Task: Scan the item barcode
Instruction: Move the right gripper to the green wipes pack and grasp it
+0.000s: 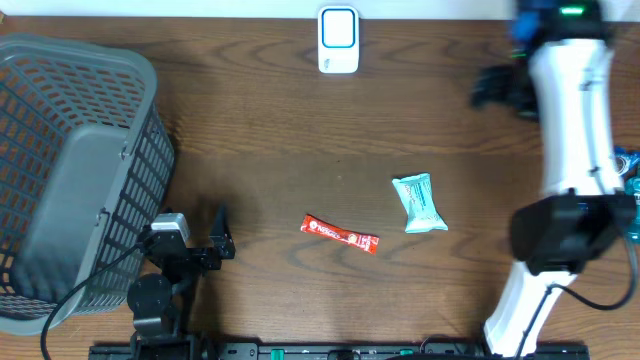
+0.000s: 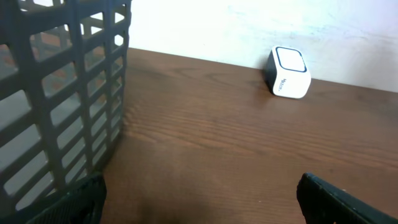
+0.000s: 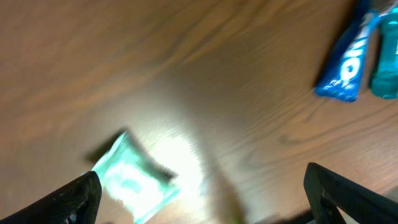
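Observation:
The scanner, a white box with a blue-rimmed face, stands at the table's far edge; the left wrist view shows the scanner too. A teal packet lies flat on the table right of centre. It appears blurred in the right wrist view, where the teal packet sits near the left finger. A red packet lies in the middle. My right gripper is open at the far right, above the table, holding nothing; its jaws stand wide. My left gripper is open beside the basket, jaws empty.
A grey mesh basket fills the left side; its wall is close to my left fingers. A blue packet and another teal item lie at the right edge of the table.

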Available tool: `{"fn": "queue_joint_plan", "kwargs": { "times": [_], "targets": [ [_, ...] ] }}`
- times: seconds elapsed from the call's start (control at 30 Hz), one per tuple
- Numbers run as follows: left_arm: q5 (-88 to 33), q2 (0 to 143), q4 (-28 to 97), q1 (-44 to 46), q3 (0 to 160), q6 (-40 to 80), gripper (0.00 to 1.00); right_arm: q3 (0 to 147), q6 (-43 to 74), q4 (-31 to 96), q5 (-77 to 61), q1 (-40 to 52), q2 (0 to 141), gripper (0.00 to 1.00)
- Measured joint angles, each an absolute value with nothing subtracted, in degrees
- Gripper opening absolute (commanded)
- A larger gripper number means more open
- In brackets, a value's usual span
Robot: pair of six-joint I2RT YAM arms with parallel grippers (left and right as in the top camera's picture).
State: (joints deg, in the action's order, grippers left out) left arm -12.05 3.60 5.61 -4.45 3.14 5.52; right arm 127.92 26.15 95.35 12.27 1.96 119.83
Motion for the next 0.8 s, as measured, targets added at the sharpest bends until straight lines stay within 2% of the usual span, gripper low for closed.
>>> {"fn": "queue_joint_plan", "kwargs": {
  "times": [0.03, 0.07, 0.13, 0.33, 0.53, 0.8],
  "targets": [
    [-12.08, 3.6, 5.61, -4.47, 3.14, 5.5, 0.98, 127.52, 27.46, 95.96, 12.88, 5.48, 119.83, 0.98],
    [-12.08, 3.6, 5.61, -4.47, 3.14, 5.5, 0.98, 126.54, 28.6, 96.09, 13.45, 9.08, 119.83, 0.91],
    [-12.08, 3.6, 5.61, -4.45, 3.14, 5.52, 0.98, 122.96, 31.24, 96.16, 14.44, 15.88, 119.83, 0.9],
    [-12.08, 3.64, 5.61, -4.47, 3.14, 5.5, 0.98, 111.77, 36.64, 96.25, 16.49, 25.54, 119.83, 0.91],
    [-12.08, 3.64, 5.61, -4.47, 3.14, 5.5, 0.98, 100.55, 41.1, 94.04, 17.61, 30.13, 119.83, 0.92],
    [-12.08, 3.64, 5.61, -4.47, 3.14, 5.5, 0.98, 85.93, 39.16, 71.79, 16.73, 32.27, 119.83, 0.88]
  ]
}}
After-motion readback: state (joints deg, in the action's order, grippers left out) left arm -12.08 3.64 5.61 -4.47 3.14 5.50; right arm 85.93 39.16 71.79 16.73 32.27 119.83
